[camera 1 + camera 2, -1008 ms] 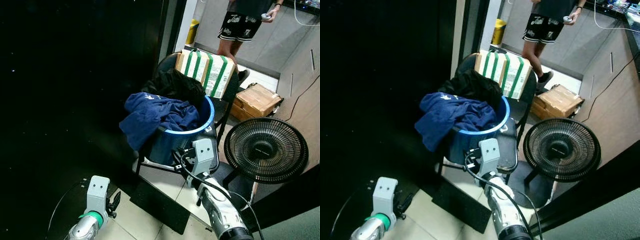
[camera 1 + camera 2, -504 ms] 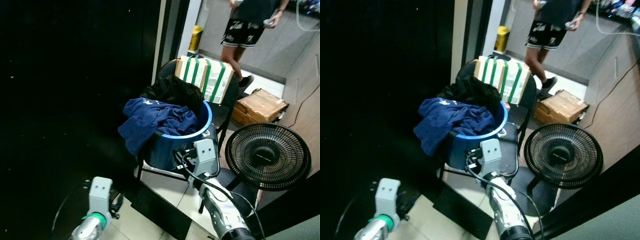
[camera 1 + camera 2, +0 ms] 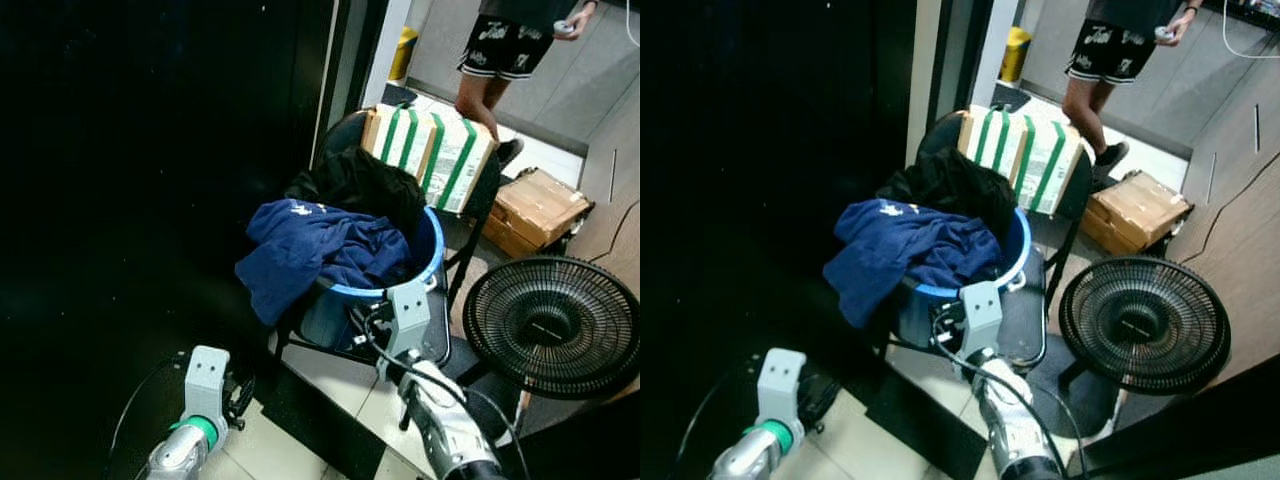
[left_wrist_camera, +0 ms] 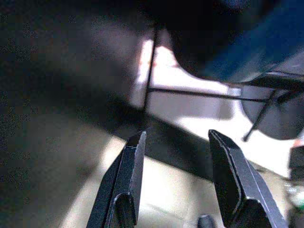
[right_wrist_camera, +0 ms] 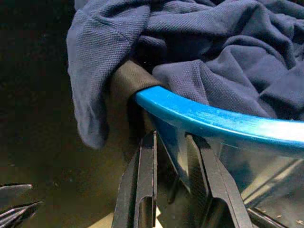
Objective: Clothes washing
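A pale tiled floor (image 3: 330,385) runs from a dark, unlit area on the robot's left to a brighter doorway at the back. On a black chair (image 3: 455,215) in the middle stands a blue laundry basket (image 3: 432,250), and the other things are placed from it here. A dark blue garment (image 3: 310,245) is heaped in the basket and spills over its rim on the robot's left side, with a black garment (image 3: 360,180) piled behind it. Behind the basket, a green-and-white striped box (image 3: 430,145) leans against the chair back. The right gripper (image 5: 173,156) is just below the basket's rim on the near side, its fingers a small way apart and holding nothing, with the blue rim just past their tips. The left gripper (image 4: 175,152) hangs low over the floor, left of the basket and nearer the robot, its fingers spread wide and empty. A black floor fan (image 3: 550,325) stands right of the basket. A cardboard box (image 3: 540,205) lies on the floor beyond the fan. A person (image 3: 505,50) in black shorts stands past the chair in the doorway.
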Robot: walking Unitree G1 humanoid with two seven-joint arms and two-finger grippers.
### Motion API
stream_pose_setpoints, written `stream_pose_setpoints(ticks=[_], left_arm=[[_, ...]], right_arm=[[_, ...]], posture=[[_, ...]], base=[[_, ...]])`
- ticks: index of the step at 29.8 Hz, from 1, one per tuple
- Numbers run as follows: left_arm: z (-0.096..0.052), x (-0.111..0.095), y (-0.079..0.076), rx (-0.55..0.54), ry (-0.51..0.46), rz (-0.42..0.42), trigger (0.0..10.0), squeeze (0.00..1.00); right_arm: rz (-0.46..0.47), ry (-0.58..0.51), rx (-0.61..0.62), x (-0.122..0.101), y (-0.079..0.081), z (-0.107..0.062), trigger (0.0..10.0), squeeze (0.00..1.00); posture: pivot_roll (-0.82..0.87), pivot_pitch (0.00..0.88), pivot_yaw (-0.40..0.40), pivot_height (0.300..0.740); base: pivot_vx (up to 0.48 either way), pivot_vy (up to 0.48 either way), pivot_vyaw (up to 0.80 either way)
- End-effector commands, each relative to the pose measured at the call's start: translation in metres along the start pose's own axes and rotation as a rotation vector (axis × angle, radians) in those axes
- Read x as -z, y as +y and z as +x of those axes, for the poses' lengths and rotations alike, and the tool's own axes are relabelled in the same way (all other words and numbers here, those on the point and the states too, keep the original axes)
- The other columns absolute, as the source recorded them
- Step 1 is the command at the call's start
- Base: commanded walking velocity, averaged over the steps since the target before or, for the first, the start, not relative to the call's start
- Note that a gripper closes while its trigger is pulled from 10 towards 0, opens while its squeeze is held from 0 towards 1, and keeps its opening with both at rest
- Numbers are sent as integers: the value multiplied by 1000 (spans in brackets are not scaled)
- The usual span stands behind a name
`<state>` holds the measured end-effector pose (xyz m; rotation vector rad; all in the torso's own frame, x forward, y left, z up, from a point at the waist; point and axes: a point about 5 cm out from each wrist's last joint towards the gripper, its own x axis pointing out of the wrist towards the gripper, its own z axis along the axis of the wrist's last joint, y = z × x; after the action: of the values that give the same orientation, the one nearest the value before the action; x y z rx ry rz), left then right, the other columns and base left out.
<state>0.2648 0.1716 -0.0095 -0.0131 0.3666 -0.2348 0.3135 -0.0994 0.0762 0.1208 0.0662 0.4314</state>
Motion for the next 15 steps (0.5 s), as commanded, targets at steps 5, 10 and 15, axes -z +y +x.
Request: stream_pose_setpoints(ticks=[5,10,15], left_arm=[[-3,9,-4,12,32,-13,10000,0],[-3,10,-5,12,34,-15,10000,0],[-4,10,-3,6,35,-15,10000,0]], right_arm=[[-11,-11,32,-3,-8,-3,10000,0],[-13,-7,31,-3,-8,-3,10000,0],[-14,-3,27,-2,-7,-2,10000,0]], posture=[[57,63,-55,740],[57,64,-57,740],[57,64,-57,740]], base=[[283,0,0],[280,0,0],[278,0,0]])
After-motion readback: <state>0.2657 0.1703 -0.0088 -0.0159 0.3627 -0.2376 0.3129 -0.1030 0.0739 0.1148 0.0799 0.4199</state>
